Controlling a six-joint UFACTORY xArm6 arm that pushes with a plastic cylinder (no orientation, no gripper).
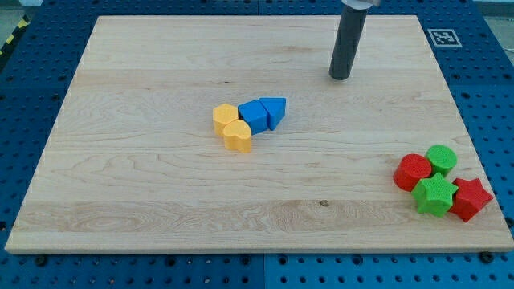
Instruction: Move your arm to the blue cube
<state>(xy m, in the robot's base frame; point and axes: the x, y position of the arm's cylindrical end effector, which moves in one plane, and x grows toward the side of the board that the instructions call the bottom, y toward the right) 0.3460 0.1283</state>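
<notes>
The blue cube (254,114) lies near the board's middle. A blue wedge-shaped block (274,110) touches it on its right. A yellow hexagonal block (225,119) and a yellow rounded block (238,136) touch it on its left and lower left. My tip (340,77) rests on the board up and to the right of this cluster, well apart from the blue cube.
At the board's lower right sits a second cluster: a red cylinder (413,172), a green cylinder (441,160), a green star (434,196) and a red star (470,199). The wooden board (144,201) lies on a blue pegboard table. A marker tag (443,36) is at the upper right.
</notes>
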